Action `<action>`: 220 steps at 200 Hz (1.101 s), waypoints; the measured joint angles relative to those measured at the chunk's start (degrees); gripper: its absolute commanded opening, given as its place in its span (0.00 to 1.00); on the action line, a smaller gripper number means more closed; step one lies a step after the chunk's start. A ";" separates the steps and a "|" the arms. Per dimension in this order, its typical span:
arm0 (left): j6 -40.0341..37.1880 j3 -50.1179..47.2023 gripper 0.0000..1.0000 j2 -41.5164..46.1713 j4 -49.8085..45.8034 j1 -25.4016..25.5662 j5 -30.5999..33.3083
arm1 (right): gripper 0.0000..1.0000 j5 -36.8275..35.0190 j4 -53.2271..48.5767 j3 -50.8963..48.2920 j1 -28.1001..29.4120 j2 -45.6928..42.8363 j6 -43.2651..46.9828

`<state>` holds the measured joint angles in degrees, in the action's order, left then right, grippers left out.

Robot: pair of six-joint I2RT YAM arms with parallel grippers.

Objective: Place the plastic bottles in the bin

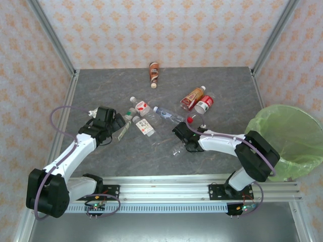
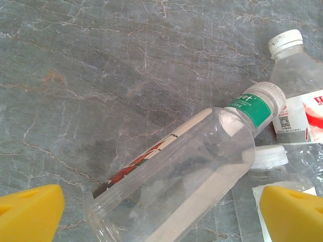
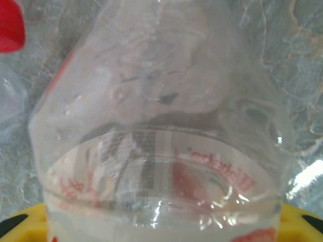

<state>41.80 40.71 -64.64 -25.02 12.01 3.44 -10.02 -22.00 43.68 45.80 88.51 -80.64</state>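
Since the plastic bottles (image 1: pixel 193 97) lie flat on the bench (image 1: pixel 101 85), each claw points down at one with a finger on each side. That way it can pinch the round body and stop it rolling away.

The left claw (image 2: pixel 161 214) is wide open. Its yellow fingers (image 2: pixel 30 214) stand well apart. The bottle with the green neck (image 2: pixel 202 161) lies slanted right between them, and neither finger touches it. I think the gap is so wide to let the fat bottle fit in before the pinch. Just past this claw, on its right side, lie two more bottles with white caps (image 2: pixel 290 70). They are very near, so the pinch could bump them.

The right claw (image 1: pixel 182 135) sits low over a clear bottle with red writing (image 3: pixel 161 101). That bottle is right between its fingers and looks huge from the wrist. I cannot tell if the claw is squeezing it or is just around it.

The bin (image 1: pixel 285 136) stands beside the bench, out to the right of the right claw and well apart from it. I think this bottle should go there first, since that arm is the one close to the bin.
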 measured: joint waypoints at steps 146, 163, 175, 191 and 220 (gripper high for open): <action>0.87 0.07 1.00 -1.90 0.24 0.00 -0.24 | 0.43 -5.05 7.93 -6.16 -0.24 -19.89 25.20; 0.85 0.09 1.00 -1.90 0.31 0.00 -0.24 | 0.41 -5.22 10.97 -8.70 -0.24 -24.76 29.22; 0.87 0.24 1.00 -1.97 0.33 0.00 -0.26 | 0.39 -5.22 12.76 -10.21 -0.24 -27.96 31.95; 0.87 0.83 1.00 -2.32 0.39 0.00 -0.46 | 0.39 -5.22 14.78 -11.58 -0.24 -31.58 35.58; 0.85 1.70 1.00 -2.93 0.48 0.00 -1.11 | 0.39 -5.14 15.61 -10.91 -0.24 -36.72 43.23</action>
<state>42.65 42.41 -67.57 -24.53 12.01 2.33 -15.16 -6.39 32.77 45.56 51.79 -37.41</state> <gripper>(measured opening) 0.999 0.459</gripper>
